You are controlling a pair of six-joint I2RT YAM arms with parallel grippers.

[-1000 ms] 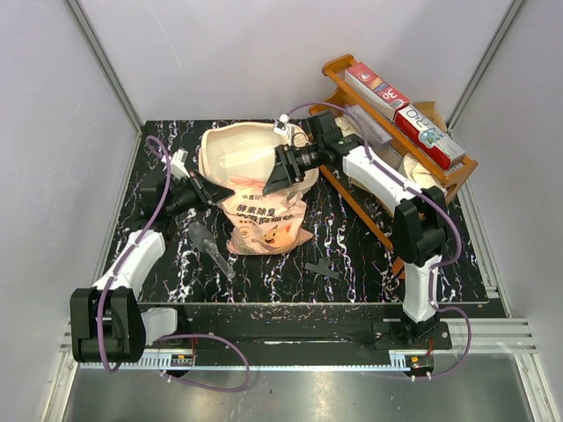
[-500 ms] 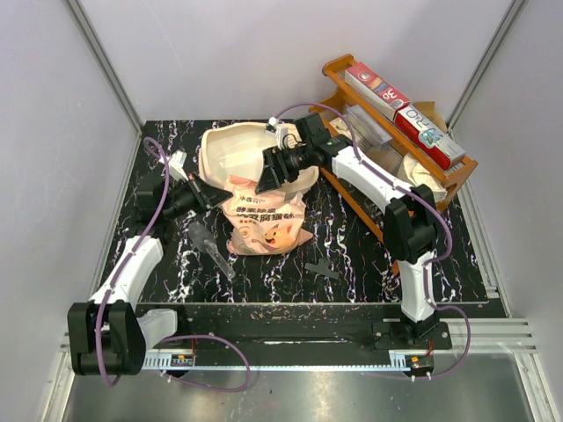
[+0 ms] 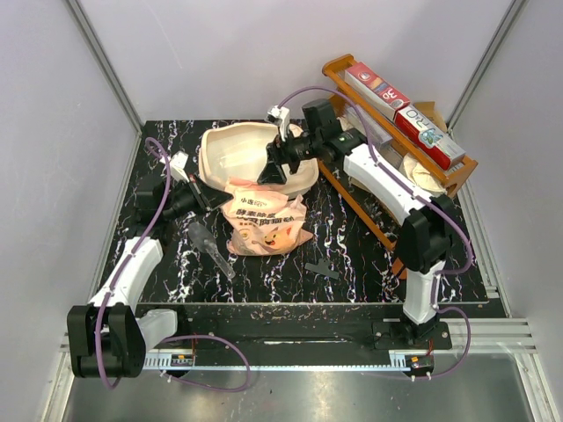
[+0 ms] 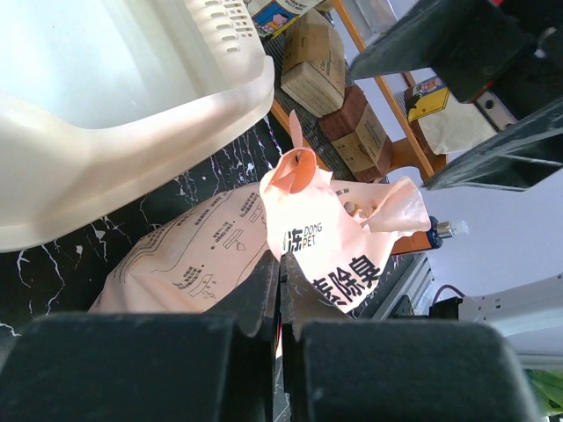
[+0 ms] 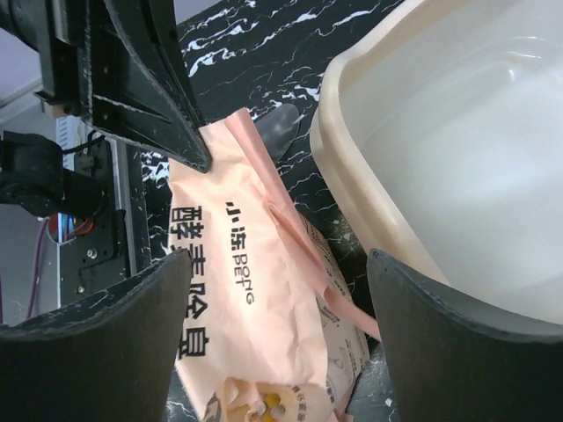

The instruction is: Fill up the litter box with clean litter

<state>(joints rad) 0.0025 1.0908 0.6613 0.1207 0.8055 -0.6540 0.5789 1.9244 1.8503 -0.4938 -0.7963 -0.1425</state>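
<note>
Reaching high over the tabletop (image 3: 352,237), the left fingers (image 4: 253,294) are pinching the bag (image 3: 264,220) by its top edge, while the right fingers (image 5: 422,308) are hovering spread wide above it beside the litter box (image 3: 230,149).

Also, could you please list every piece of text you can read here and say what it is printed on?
"小冻 DONG PET": brand on the pink-orange litter bag, seen in both wrist views.
"酵素除臭": large characters on the same bag's front.
"R O": large letters, partly legible, on the white box on the wooden rack.
Fine print on the bag's back panel: too small to read.
Red box label: too small to read.
</note>
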